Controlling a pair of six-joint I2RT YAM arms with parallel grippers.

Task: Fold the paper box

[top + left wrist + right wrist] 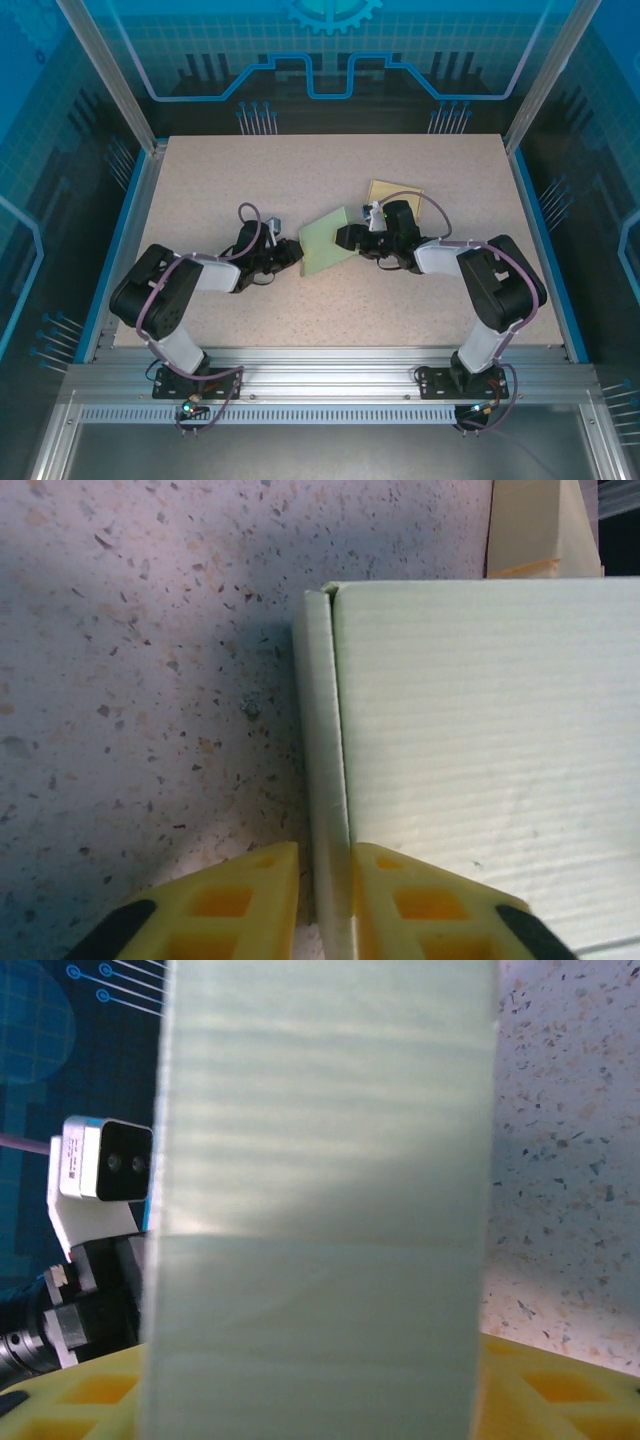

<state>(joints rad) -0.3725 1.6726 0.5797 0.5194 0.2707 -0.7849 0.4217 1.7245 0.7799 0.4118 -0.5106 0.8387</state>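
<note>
Pale-green paper box sits mid-table. We see the left gripper straddling one creased side flap and the right gripper spread around a panel; gripping or merely bracketing, we can't tell. One fold looks made; most are left.

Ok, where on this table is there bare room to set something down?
Bare table runs along the far edge, into the far-left corner, and along the near strip between the left arm and right arm. The middle is crowded: the left gripper and right gripper meet at the paper box, with a yellow sheet just behind.
</note>
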